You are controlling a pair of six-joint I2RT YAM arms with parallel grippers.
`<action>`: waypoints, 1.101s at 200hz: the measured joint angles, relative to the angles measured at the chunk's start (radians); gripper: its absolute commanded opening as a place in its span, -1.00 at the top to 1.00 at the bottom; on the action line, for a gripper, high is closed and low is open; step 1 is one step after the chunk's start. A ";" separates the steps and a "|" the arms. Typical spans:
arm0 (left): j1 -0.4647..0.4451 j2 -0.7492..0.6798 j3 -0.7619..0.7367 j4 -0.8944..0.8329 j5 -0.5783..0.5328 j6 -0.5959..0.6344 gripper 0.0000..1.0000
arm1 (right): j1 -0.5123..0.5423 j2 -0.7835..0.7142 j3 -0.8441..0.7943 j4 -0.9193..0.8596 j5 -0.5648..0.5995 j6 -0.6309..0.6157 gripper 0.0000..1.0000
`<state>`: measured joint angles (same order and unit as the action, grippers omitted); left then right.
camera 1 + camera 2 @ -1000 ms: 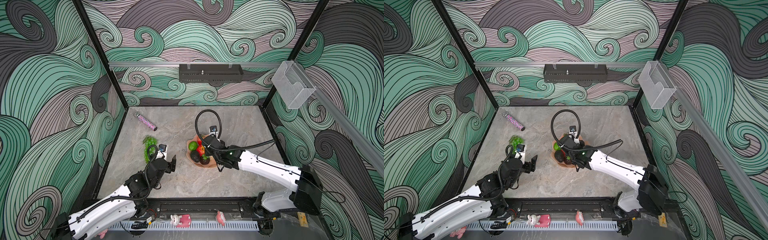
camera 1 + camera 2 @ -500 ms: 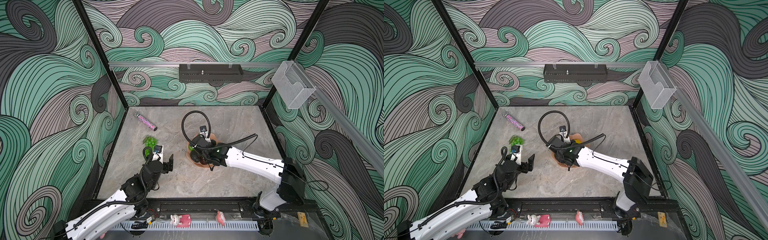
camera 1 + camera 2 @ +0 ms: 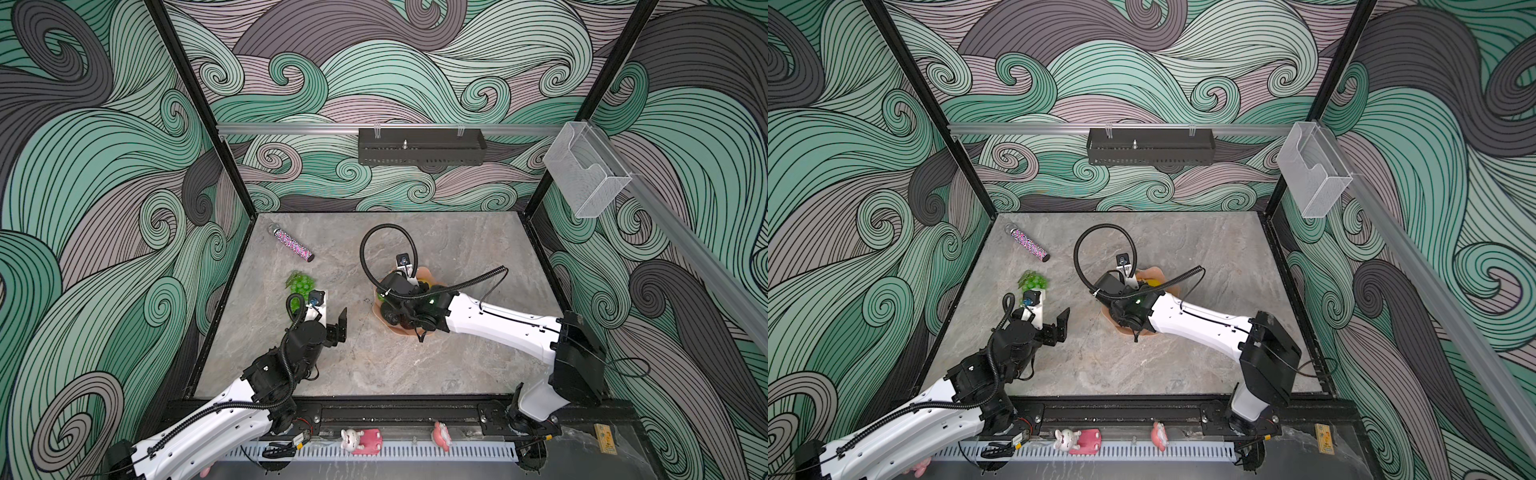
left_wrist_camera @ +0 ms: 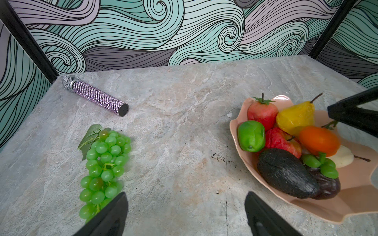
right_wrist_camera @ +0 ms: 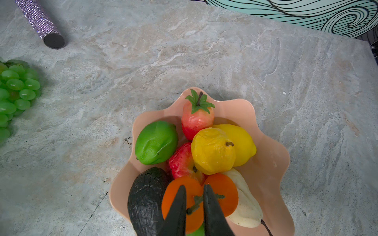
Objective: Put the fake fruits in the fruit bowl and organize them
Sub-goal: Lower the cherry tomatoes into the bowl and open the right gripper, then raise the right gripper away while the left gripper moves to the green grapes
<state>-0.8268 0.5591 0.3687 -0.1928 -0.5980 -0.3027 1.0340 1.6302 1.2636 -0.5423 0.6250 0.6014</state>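
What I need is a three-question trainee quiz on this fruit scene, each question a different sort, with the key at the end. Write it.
1. True or false: the grape bunch already lies in the fruit bowl.
2. Multiple choice: what lies on the table beyond the grape bunch, toward the back-left corner? A) sparkly tube B) banana C) spoon
3. Short answer: which fruit's stem shows between the fingers of the right gripper?

Key: 1 false, it lies on the table outside the bowl. 2 A. 3 the orange.
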 measured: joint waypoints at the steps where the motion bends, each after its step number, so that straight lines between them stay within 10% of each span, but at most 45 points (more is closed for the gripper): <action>1: 0.000 0.000 0.000 0.000 0.000 0.000 -0.82 | 0.000 0.001 0.001 0.000 -0.001 0.000 0.63; 120: 0.000 -0.008 -0.006 -0.001 -0.021 -0.002 -0.82 | 0.000 -0.019 0.024 0.000 -0.114 -0.041 -0.12; 220: 0.097 0.357 0.283 -0.146 -0.021 -0.159 -0.77 | -0.001 -0.651 -0.342 -0.001 -0.228 -0.188 -0.50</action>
<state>-0.7296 0.9165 0.6518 -0.3393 -0.6186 -0.4614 1.0332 0.9791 0.9215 -0.5434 0.3973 0.4133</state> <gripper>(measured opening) 0.897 0.748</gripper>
